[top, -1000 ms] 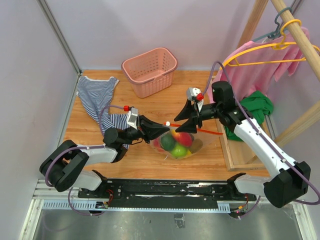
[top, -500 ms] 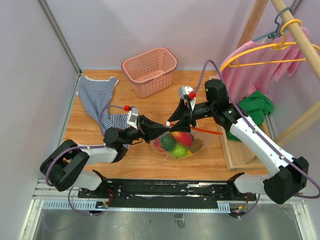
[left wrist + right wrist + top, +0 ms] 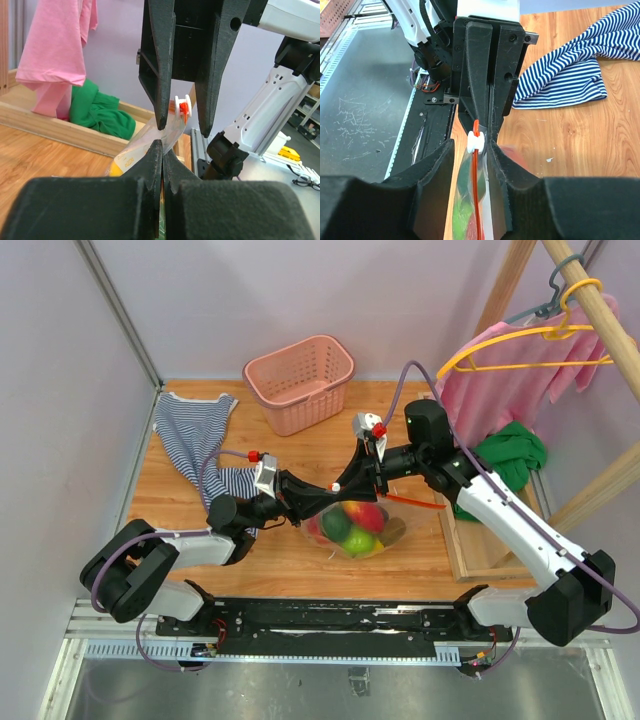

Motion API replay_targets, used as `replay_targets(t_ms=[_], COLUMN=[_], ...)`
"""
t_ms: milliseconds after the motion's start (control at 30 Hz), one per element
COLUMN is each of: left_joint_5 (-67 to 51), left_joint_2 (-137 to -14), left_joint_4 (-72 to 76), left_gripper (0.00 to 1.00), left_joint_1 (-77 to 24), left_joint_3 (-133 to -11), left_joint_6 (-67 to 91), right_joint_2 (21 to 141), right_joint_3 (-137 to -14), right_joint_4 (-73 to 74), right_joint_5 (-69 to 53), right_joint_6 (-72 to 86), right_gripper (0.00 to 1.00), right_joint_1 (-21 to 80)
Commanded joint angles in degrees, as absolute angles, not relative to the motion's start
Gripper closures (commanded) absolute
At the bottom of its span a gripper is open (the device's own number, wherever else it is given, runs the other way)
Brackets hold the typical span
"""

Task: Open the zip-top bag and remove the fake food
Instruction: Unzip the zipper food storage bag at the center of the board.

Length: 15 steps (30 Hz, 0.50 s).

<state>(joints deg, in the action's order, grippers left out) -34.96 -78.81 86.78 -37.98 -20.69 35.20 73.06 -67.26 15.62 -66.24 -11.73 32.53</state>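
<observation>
The zip-top bag (image 3: 393,530) stands on the wooden table with its top lifted. Inside it are the fake food pieces: a red apple (image 3: 371,515), a light green one (image 3: 358,540) and a dark green one (image 3: 335,525). My left gripper (image 3: 328,492) is shut on the bag's top corner; the left wrist view (image 3: 162,143) shows the plastic pinched between its tips. My right gripper (image 3: 342,485) is open and straddles the red-orange zip strip (image 3: 479,200), its tips on either side of the white slider (image 3: 475,142). The slider also shows in the left wrist view (image 3: 182,105).
A pink slotted basket (image 3: 300,380) stands at the back. A striped cloth (image 3: 195,435) lies at the left. A green cloth (image 3: 510,455) and a pink garment on a yellow hanger (image 3: 510,370) are at the right, by a wooden rack base (image 3: 460,540).
My right gripper has moved left along the bag's top edge, closer to the left gripper's tips. The left gripper has kept its hold and place.
</observation>
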Motion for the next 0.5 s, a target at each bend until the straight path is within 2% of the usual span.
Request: replay_targets(t_ms=[0, 133, 267, 400, 467], left_joint_5=[-34.41, -34.28, -34.18, -34.12, -33.91], left_joint_2=[-78.28, -77.8, -77.4, -77.13, -76.79], left_joint_4=[87.67, 86.52, 86.31, 86.09, 85.77], left_gripper=[1.0, 1.0, 1.0, 1.0, 1.0], left_joint_1=[-38.39, -38.39, -38.4, -38.41, -38.41], left_joint_3=[-21.82, -21.67, -21.4, -21.14, -20.94], left_joint_6=[34.93, 34.24, 34.11, 34.02, 33.81], right_joint_2=[72.82, 72.44, 72.25, 72.47, 72.28], right_joint_3=[-69.51, -70.07, -70.18, -69.83, -69.63], right_joint_4=[14.65, 14.85, 14.83, 14.79, 14.82], right_joint_5=[-65.86, -66.22, -66.36, -66.35, -66.33], right_joint_6=[-11.46, -11.15, -10.7, -10.64, -10.9], right_gripper=[0.67, 0.58, 0.58, 0.68, 0.77], right_joint_1=[33.48, 33.48, 33.48, 33.49, 33.49])
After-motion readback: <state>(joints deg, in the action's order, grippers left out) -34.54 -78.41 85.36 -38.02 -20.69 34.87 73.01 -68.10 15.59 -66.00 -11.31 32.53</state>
